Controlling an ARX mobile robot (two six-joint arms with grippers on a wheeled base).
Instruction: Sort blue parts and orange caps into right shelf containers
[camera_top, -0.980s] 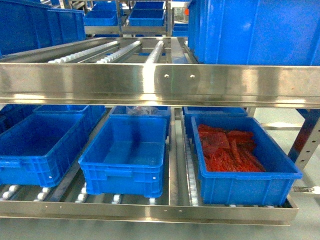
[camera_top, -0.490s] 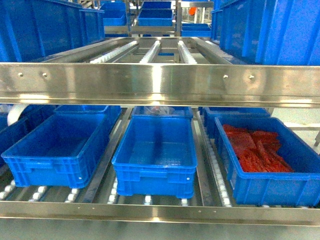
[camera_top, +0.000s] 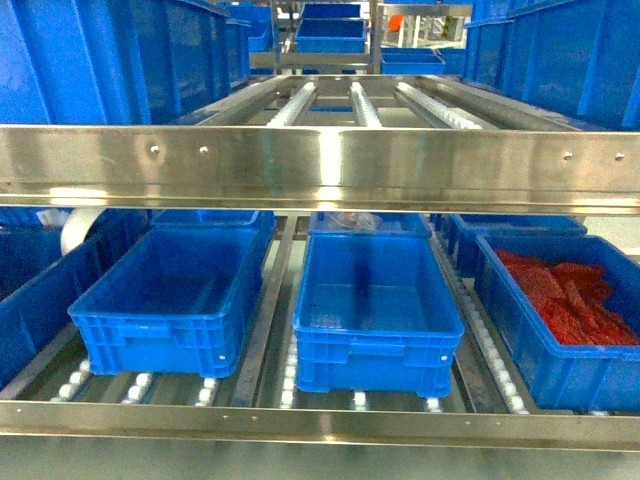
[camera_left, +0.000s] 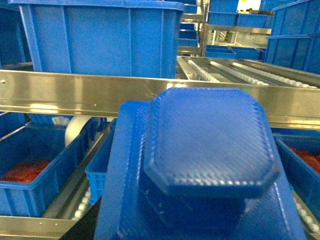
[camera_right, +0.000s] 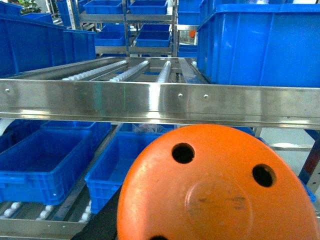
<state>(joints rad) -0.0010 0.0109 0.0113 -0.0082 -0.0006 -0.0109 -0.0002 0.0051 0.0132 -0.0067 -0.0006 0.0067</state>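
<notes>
A blue part (camera_left: 210, 150), a textured octagonal block on a wider blue base, fills the lower left wrist view in mid-air before the shelf; it hides my left gripper's fingers. An orange cap (camera_right: 215, 190), round with small holes, fills the lower right wrist view the same way and hides my right gripper's fingers. On the lower shelf stand open blue containers: an empty one at the left (camera_top: 170, 300), an empty one in the middle (camera_top: 375, 310), and one at the right (camera_top: 535, 330) holding red-orange pieces (camera_top: 570, 300). Neither gripper shows in the head view.
A steel shelf rail (camera_top: 320, 165) crosses the head view above the lower crates. Large blue crates (camera_top: 100, 60) sit on the upper roller level. A white roll (camera_top: 78, 228) lies behind the left crate. Another crate with red pieces (camera_left: 30, 175) shows at the left wrist view's lower left.
The head view has shifted: the shelf and its crates have slid to the right in the picture, and the crate with red-orange pieces is now cut off by the right edge.
</notes>
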